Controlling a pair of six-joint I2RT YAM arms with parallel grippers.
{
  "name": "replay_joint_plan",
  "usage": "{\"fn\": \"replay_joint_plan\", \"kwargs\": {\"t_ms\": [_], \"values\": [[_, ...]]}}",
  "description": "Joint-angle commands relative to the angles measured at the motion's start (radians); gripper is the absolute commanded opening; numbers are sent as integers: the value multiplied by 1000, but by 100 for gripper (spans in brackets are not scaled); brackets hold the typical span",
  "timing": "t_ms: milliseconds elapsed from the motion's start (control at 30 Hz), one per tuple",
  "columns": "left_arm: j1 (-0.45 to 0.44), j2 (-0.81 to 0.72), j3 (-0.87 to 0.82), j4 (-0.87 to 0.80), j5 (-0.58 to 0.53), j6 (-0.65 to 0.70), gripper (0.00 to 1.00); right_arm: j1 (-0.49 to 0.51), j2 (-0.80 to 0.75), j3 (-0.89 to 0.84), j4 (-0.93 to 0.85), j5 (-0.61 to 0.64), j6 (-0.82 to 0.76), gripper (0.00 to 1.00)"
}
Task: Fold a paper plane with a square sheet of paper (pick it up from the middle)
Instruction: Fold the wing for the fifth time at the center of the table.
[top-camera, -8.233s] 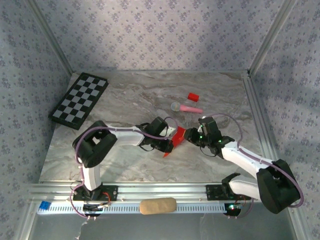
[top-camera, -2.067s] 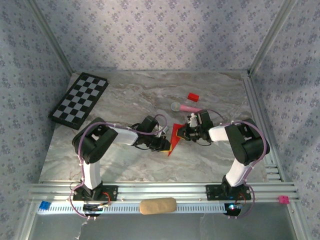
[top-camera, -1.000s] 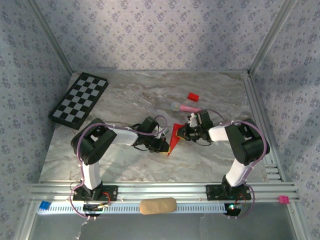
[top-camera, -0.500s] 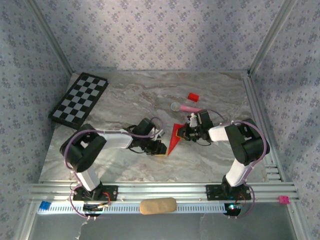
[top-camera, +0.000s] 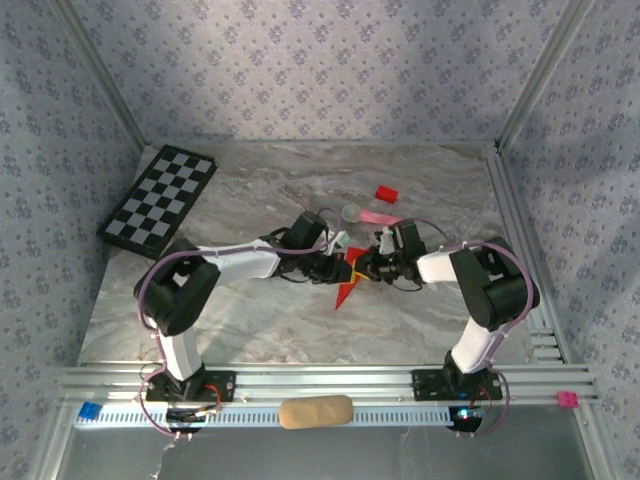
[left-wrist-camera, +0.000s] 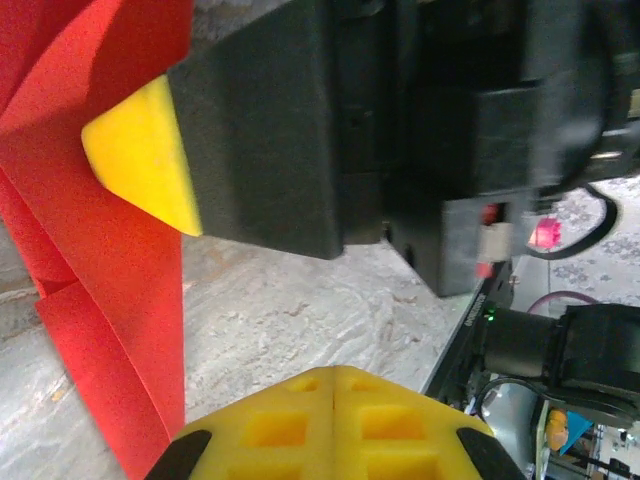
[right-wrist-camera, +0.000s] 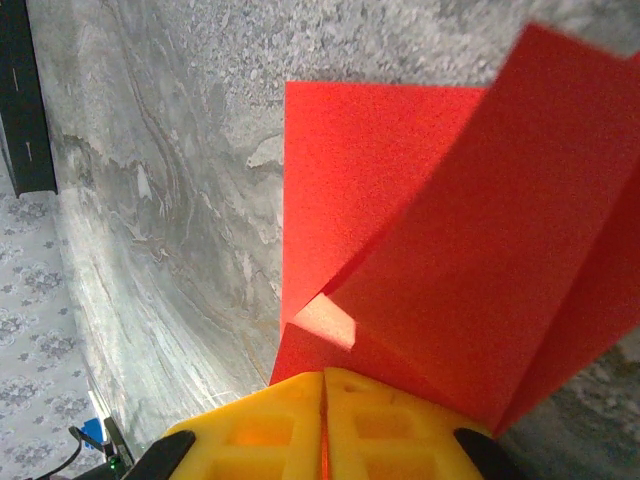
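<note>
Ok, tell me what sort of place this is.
Probably a robot test booth: a marble-look table boxed in by patterned walls, a left arm and a right arm bolted to a metal rail, plus a checkerboard.

Pink stick (top-camera: 375, 215) and red block (top-camera: 386, 193) crowd just behind my right gripper (top-camera: 362, 266). Checkerboard (top-camera: 160, 198) well apart, far left. Bare marble table (top-camera: 250, 320) toward near rail: passable.

Paper plane (top-camera: 346, 290) bright red; checkerboard (top-camera: 160, 200) black-white checks; table (top-camera: 250, 180) grey marble (walls (top-camera: 300, 70) lilac floral)
</note>
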Motion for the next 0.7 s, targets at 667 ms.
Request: {"fn": "replay_joint_plan", "kwargs": {"t_ms": [667], "values": [[-46,129,41,-83,-106,58,5,16,58,-7,-68,108,-3,10]]}}
